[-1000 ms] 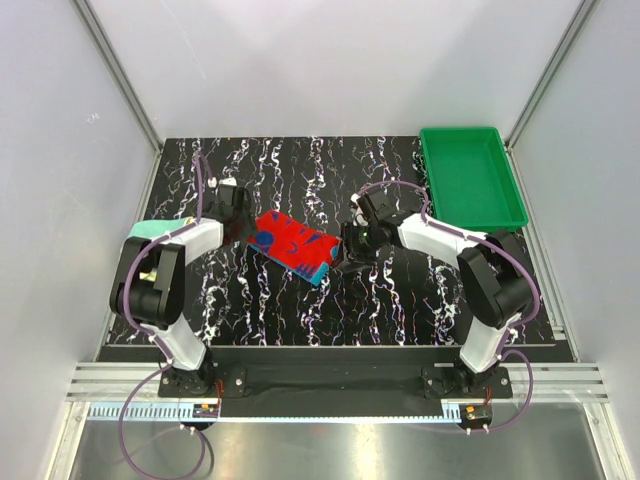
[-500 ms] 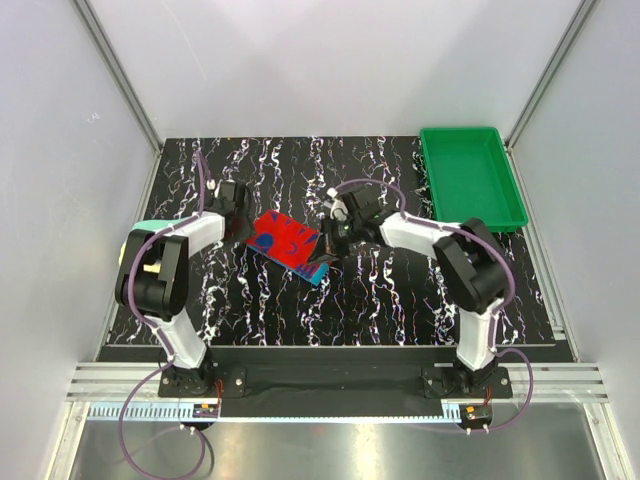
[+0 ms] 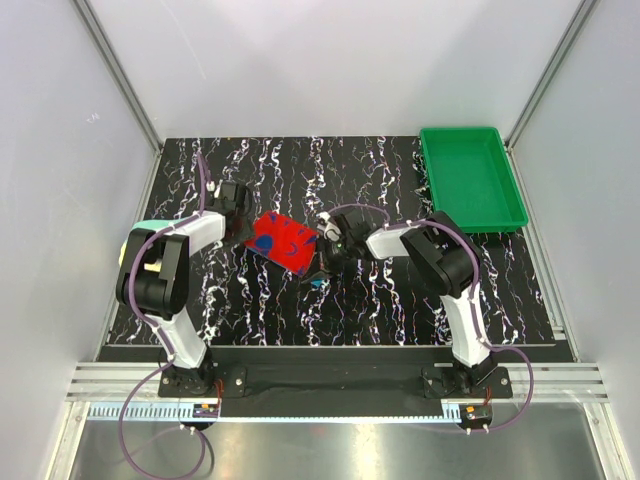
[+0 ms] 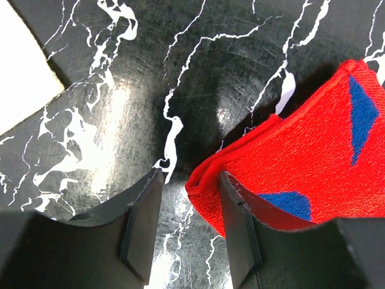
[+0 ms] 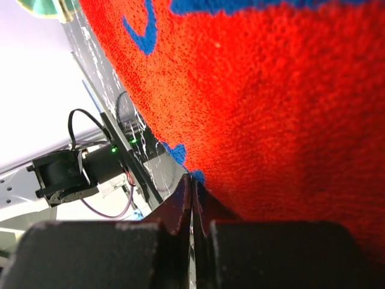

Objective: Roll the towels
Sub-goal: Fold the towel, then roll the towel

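The red towel lay on the black mat, a bit left of the middle, between the two arms. The left gripper was at its far left corner. The right gripper was at its right edge. The mat had lots of bare room on the near side and on the right, up to the green tray in the far right corner. The pale towel peeked out at the mat's left edge, behind the left arm.

From above we could not see the fingers well. The left wrist view showed the left gripper open. The towel's folded corner sat between its fingers, touching the one on the right of that view. The right wrist view showed the right gripper pressed shut, pinching the towel's edge. Red cloth filled most of that view.
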Controlling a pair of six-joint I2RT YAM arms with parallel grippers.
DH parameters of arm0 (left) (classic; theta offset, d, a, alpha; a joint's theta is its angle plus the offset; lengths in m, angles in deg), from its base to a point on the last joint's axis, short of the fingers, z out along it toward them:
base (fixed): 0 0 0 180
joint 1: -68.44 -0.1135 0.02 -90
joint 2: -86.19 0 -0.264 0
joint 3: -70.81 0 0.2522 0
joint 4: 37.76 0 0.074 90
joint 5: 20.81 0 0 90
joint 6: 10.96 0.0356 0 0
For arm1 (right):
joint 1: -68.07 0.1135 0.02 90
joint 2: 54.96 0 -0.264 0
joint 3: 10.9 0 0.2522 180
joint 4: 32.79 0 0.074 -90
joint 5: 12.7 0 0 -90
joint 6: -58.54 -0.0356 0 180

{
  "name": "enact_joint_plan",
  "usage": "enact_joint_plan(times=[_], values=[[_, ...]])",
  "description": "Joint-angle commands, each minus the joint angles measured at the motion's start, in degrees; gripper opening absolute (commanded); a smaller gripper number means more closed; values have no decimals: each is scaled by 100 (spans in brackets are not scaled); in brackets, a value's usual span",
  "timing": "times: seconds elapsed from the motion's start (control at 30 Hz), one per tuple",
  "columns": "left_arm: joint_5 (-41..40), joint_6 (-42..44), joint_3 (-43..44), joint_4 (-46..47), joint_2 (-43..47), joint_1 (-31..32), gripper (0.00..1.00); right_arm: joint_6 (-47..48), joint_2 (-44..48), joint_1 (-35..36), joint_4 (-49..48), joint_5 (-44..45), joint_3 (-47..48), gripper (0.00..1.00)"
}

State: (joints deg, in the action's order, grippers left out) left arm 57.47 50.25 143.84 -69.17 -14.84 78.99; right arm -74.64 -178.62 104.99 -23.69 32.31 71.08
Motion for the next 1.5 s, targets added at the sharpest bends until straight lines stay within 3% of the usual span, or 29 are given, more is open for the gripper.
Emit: enact_joint_plan(times=[0.0,0.17,0.43,0.53,0.6,0.67,0.8,0.83,0.93,1.13,1.3,1.47], values=[[-286,-82,164,-142,-39,-26,47,11,-115,-98,-43,342,-493,0],[-383,-179,24,-327,31,0,47,46,174,-440,-78,395,-1178,0],[-418,-267,-108,-493,198,88,45,485,720,-573,440,596,-1452,3],[-418,-337,-117,-722,400,158,46,582,939,-599,677,667,-1540,7],[-576,-381,-108,-915,619,185,50,652,1237,-599,939,772,-1541,15],[-829,-372,-12,-1169,856,185,62,854,1631,-599,1395,851,-1479,29],[-1130,-329,260,-1513,1182,185,80,1197,2511,-599,2372,1412,-1400,46],[-1182,-311,313,-1635,1252,193,99,1267,2704,-599,2530,1510,-1391,50],[-1665,-206,542,-1724,1577,465,99,1294,3434,-599,3067,1958,-1382,61],[-2369,515,534,-891,2053,2474,93,838,4551,-643,3946,3873,-1294,72],[-2220,498,796,-696,1307,3593,79,276,5377,-993,4360,4919,-1356,77],[-2343,366,1385,-889,191,4526,70,362,5844,-1179,4544,5176,-1382,80]])
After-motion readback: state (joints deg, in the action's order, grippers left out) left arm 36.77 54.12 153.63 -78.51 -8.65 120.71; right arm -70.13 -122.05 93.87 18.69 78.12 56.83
